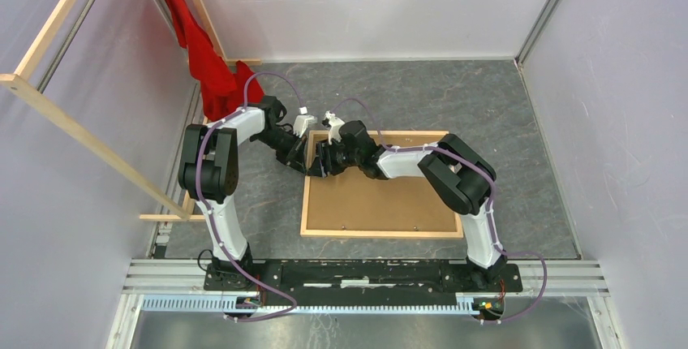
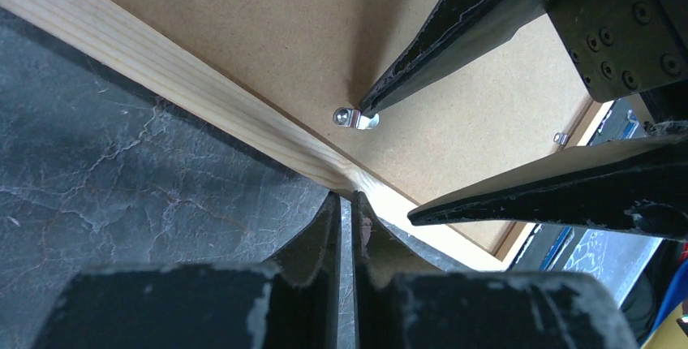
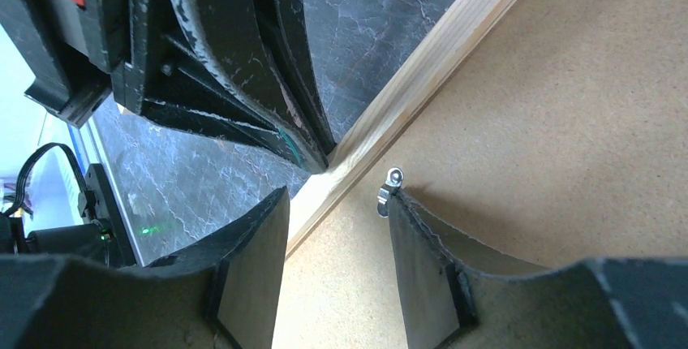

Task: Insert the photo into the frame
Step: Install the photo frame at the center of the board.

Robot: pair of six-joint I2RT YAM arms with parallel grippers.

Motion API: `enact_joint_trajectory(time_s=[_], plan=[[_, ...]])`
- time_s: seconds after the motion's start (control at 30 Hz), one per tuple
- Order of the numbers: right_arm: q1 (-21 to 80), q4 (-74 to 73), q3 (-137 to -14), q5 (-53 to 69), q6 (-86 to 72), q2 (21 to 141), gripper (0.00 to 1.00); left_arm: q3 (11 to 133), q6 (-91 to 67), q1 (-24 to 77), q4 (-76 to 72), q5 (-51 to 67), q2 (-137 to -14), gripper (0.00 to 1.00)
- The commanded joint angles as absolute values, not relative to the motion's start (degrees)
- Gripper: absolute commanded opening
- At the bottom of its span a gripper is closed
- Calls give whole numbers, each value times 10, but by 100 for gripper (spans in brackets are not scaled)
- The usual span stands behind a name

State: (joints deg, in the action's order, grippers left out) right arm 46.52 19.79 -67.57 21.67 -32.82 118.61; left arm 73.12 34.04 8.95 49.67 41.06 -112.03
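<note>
The light-wood frame (image 1: 381, 234) lies flat on the grey table with a brown hardboard panel (image 1: 381, 199) set in its back. The photo is hidden. My left gripper (image 1: 307, 152) is shut and empty, and its tips (image 2: 347, 196) touch the frame's left rail (image 2: 162, 69) near its middle. My right gripper (image 1: 322, 158) is open over the panel just inside that rail (image 3: 339, 195). One of its fingertips (image 3: 397, 207) touches a small metal clip (image 3: 389, 189) on the panel; the clip also shows in the left wrist view (image 2: 355, 118).
A red cloth (image 1: 207, 65) hangs at the back left. Long wooden rails (image 1: 81, 134) stand along the left wall. A second small clip (image 2: 560, 138) sits near the panel's far edge. White walls enclose the table on three sides.
</note>
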Motion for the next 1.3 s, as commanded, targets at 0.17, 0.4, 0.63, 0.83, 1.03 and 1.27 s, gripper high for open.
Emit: enact_joint_trajectory(time_s=[0.17,0.4,0.63,0.83,1.03,1.27], plan=[[475,223,-700,232,-349,1219,54,725,341,96,462,387,-1133,11],[475,230,-703,233,-360,1229,53,725,341,96,462,387,-1132,11],[479,276,-640,216,-378,1195,53,734,347,96,474,387,-1133,11],[474,302,-582,193,-381,1152,53,731,350,96,476,387,-1129,11],[474,301,-586,191,-383,1158,53,731,350,96,475,384,-1130,10],[473,289,-620,194,-380,1184,53,730,352,96,475,378,-1130,10]])
